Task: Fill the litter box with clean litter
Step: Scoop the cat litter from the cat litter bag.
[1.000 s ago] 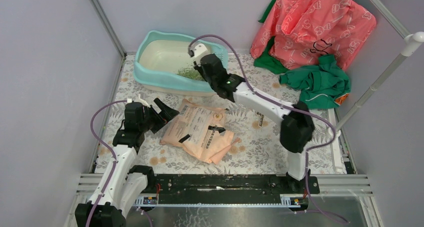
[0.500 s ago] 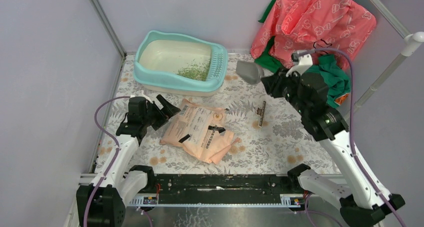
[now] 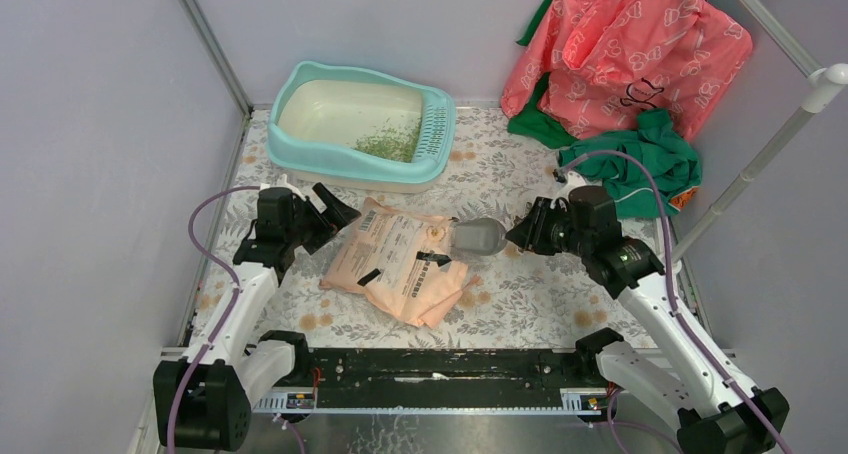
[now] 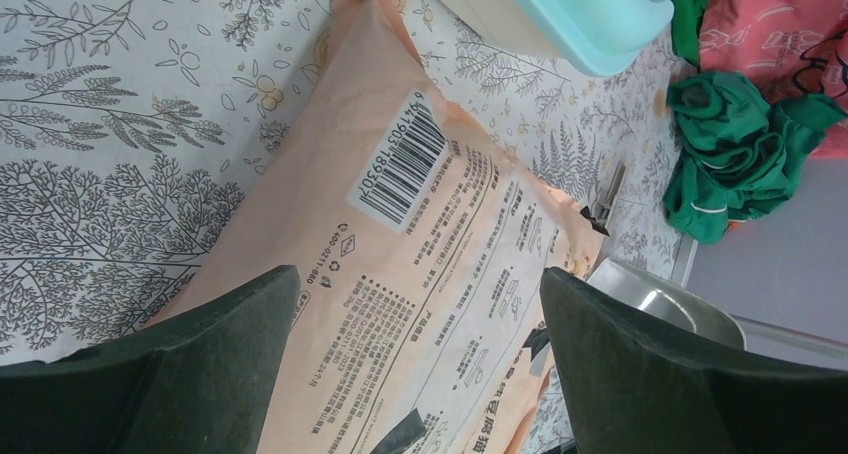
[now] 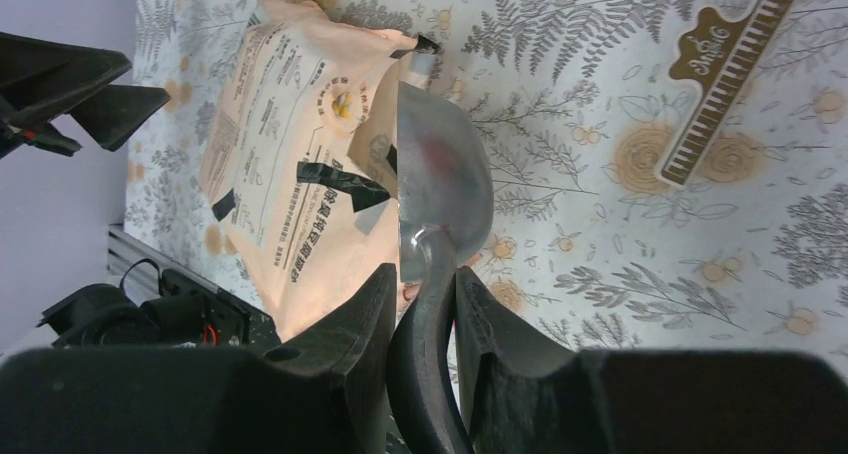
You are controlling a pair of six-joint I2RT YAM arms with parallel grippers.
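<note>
Two arms work over a table covered with a leaf-print cloth (image 3: 560,284). The right gripper (image 5: 425,284) is closed partway on the handle of a grey scoop (image 5: 440,179), one finger on each side of it. The scoop's bowl points toward the left arm and hangs over the far right corner of a peach paper bag (image 3: 400,264). Whether the bowl touches the bag cannot be told. The bag lies flat in the middle of the cloth with its printed side up, showing a barcode and black tape strips.

The left gripper (image 3: 335,224) is spread wide and holds nothing. It is low at the bag's left end, with the bag's corner seen between its fingers (image 4: 180,374) in the left wrist view.

The litter box (image 3: 300,149) sits at the far left of the table near the back wall, well apart from both grippers. A thin patch of green litter (image 3: 390,142) lies in its cream basin, next to the slotted ledge at the right end. Most of the basin floor shows bare.

A pink printed garment (image 3: 620,54) and a green cloth (image 3: 635,159) are heaped at the far right. A dark strip like a small ruler (image 5: 735,69) lies on the cloth right of the scoop.
</note>
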